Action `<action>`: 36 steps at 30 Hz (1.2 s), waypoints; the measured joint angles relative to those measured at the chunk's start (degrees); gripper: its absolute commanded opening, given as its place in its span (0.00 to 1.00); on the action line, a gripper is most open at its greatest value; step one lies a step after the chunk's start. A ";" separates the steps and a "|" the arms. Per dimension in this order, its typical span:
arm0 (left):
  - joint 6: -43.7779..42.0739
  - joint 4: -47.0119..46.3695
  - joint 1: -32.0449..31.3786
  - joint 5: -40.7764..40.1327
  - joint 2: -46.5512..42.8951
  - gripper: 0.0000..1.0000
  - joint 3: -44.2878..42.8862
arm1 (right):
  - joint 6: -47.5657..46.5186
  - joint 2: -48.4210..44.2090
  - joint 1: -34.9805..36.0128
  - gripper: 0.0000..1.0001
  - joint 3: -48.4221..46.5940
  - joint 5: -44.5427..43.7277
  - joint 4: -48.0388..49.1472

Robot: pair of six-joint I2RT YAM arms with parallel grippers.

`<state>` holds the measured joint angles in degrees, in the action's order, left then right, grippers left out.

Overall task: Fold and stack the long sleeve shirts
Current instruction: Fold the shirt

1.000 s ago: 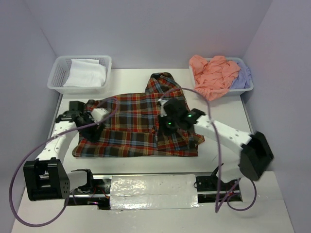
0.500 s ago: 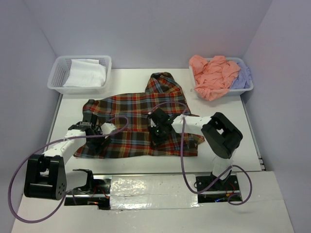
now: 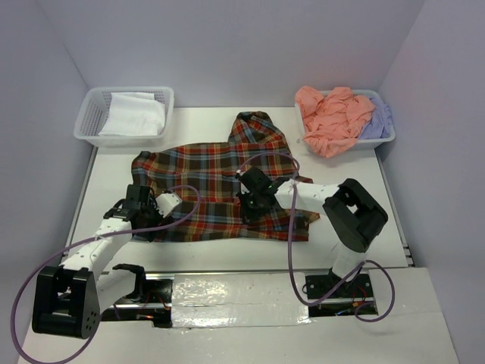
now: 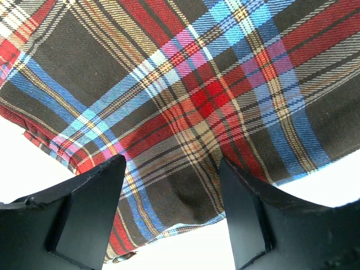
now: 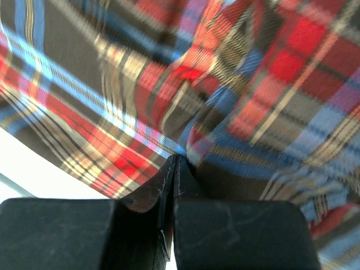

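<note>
At the near left corner of the plaid shirt (image 3: 204,178), the left gripper (image 4: 171,163) hangs with its fingers (image 4: 93,205) spread. The hem and the bare desk (image 4: 185,247) show just beneath them. The shirt lies flat on the desk, its long axis running left to right and its collar toward the right. At the shirt's middle, the right gripper (image 5: 175,160) has its fingers pressed together on a pucker of plaid. To fold the left side inward, the left arm looks nearer, since the cloth edge lies right under its open fingers. A salmon-pink shirt (image 3: 330,114) and a lavender shirt (image 3: 380,117) sit heaped in the far right basket (image 3: 383,142).
</note>
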<state>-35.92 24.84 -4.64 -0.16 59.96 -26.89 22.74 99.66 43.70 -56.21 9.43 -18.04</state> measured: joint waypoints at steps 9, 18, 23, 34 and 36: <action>1.40 3.41 0.07 0.35 0.79 0.83 -3.63 | -5.66 -15.50 1.51 0.34 -0.07 -3.39 -4.76; 4.79 8.20 13.60 5.68 2.19 0.99 -17.88 | 2.34 -33.70 -18.53 0.81 9.05 -0.42 -10.62; 4.68 11.61 18.34 3.58 5.35 0.99 -16.52 | 5.92 -40.76 -30.88 0.84 20.74 0.09 -17.64; 6.05 10.10 23.32 -2.93 17.31 0.96 -12.92 | 10.97 -33.00 -32.13 0.74 26.80 2.32 -12.66; 6.12 9.92 23.56 -2.47 18.32 0.85 -13.11 | 11.74 -31.76 -32.35 0.73 26.45 3.23 -10.84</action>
<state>-29.80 34.76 18.92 -2.63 78.28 -40.01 34.48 67.90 11.35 -29.76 12.67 -28.88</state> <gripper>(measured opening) 0.944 0.735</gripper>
